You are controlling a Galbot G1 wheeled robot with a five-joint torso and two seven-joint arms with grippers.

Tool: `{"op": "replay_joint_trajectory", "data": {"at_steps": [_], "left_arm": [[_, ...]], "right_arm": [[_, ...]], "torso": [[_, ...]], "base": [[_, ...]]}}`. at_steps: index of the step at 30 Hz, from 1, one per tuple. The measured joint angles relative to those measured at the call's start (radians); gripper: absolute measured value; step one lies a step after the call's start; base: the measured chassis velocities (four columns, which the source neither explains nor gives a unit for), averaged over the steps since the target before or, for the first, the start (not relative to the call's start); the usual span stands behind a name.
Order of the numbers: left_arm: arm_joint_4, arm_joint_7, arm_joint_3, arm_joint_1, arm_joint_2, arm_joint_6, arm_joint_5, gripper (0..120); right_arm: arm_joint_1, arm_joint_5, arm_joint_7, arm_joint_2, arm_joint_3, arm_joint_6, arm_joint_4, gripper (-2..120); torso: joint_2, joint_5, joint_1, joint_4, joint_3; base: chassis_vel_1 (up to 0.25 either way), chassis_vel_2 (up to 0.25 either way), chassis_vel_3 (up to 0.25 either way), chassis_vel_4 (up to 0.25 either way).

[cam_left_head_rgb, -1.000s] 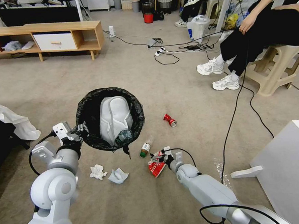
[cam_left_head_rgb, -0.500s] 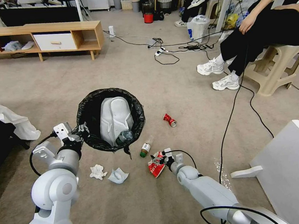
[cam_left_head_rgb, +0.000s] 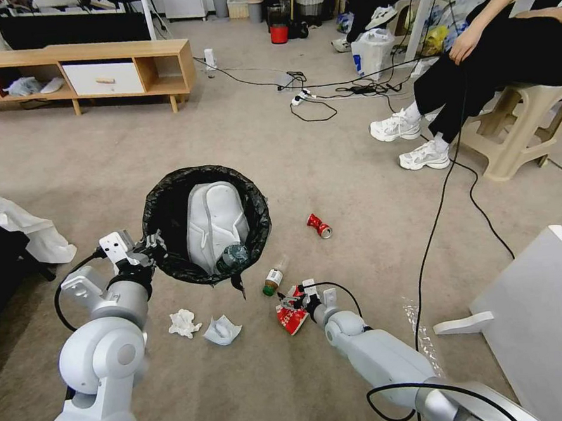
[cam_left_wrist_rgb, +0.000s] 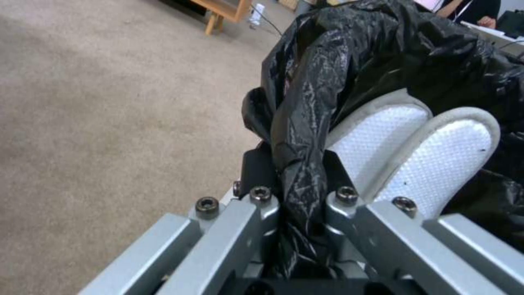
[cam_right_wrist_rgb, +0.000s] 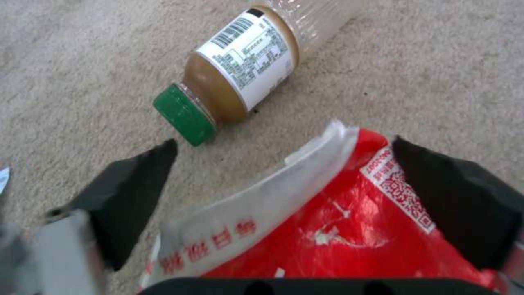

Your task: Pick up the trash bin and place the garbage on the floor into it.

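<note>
Left gripper (cam_left_head_rgb: 145, 247) is clamped on the near rim of the small round white plastic trash bin with crinkled black bag liner (cam_left_head_rgb: 207, 222); in the left wrist view its jaws pinch the folded liner (cam_left_wrist_rgb: 306, 135) and the rim together, presumably so the bag cannot slip while the bin is carried with its mouth up, near the litter. A clear plastic bottle (cam_left_head_rgb: 234, 256) and a large white moulded piece (cam_left_head_rgb: 215, 221) lie inside. Right gripper (cam_left_head_rgb: 297, 300) is low over the beige-grey short-pile carpet floor (cam_left_head_rgb: 239, 149); its black fingers (cam_right_wrist_rgb: 131, 192) stand apart on either side of the red-and-white crinkled plastic wrapper (cam_right_wrist_rgb: 327, 221), not yet seen pinching it, so grasp unconfirmed. Green-capped white-label bottle (cam_right_wrist_rgb: 240, 78) lies just beyond the wrapper. Crushed red can (cam_left_head_rgb: 319, 225), crumpled white tissue (cam_left_head_rgb: 184, 322) and pale blue face mask (cam_left_head_rgb: 222, 330) remain on the carpet.
</note>
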Motion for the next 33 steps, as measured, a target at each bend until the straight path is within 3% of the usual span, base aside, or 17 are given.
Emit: {"op": "replay_joint_trajectory", "data": {"at_steps": [2,7,12,14,18,26,33], "left_arm": [[0.000,0.000,0.000,0.000,0.000,0.000,0.000,4],[0.001,0.001,-0.001,-0.001,0.000,-0.002,0.001,4],[0.002,0.001,0.001,0.001,-0.005,-0.004,0.004,4],[0.003,0.002,0.002,0.001,-0.007,-0.005,0.006,4],[0.003,0.002,0.002,0.001,-0.008,-0.005,0.007,4],[0.002,0.003,0.002,0.003,-0.011,-0.008,0.010,4],[0.001,0.003,0.000,0.003,-0.012,-0.012,0.011,4]], "right_arm": [[0.000,0.000,0.000,0.000,0.000,0.000,0.000,95],[-0.003,-0.002,-0.002,-0.003,0.001,0.000,-0.002,71],[-0.006,-0.002,-0.003,-0.005,0.004,0.000,0.001,57],[-0.009,-0.002,-0.004,-0.007,0.007,0.000,0.004,46],[-0.009,-0.001,-0.005,-0.007,0.010,0.001,0.006,36],[-0.009,0.006,-0.008,-0.008,0.013,0.006,0.015,4],[-0.008,0.010,-0.009,-0.006,0.012,0.008,0.017,0]], "torso": [[0.000,0.0000,0.000,0.0000,0.000],[0.000,0.0000,0.000,-0.0001,0.000],[0.000,0.0000,0.000,0.0000,0.000],[0.000,0.0000,0.000,-0.0001,0.000],[0.000,0.0000,0.000,-0.0001,0.000],[0.000,0.0000,0.000,-0.0001,0.000],[0.000,0.0000,0.000,-0.0001,0.000]], "base": [[0.000,0.000,0.000,0.000],[0.000,0.000,0.000,0.000],[0.000,0.000,0.000,0.000],[0.000,0.000,0.000,0.000],[0.000,0.000,0.000,0.000],[0.000,0.000,0.000,0.000],[0.000,0.000,0.000,0.000]]}}
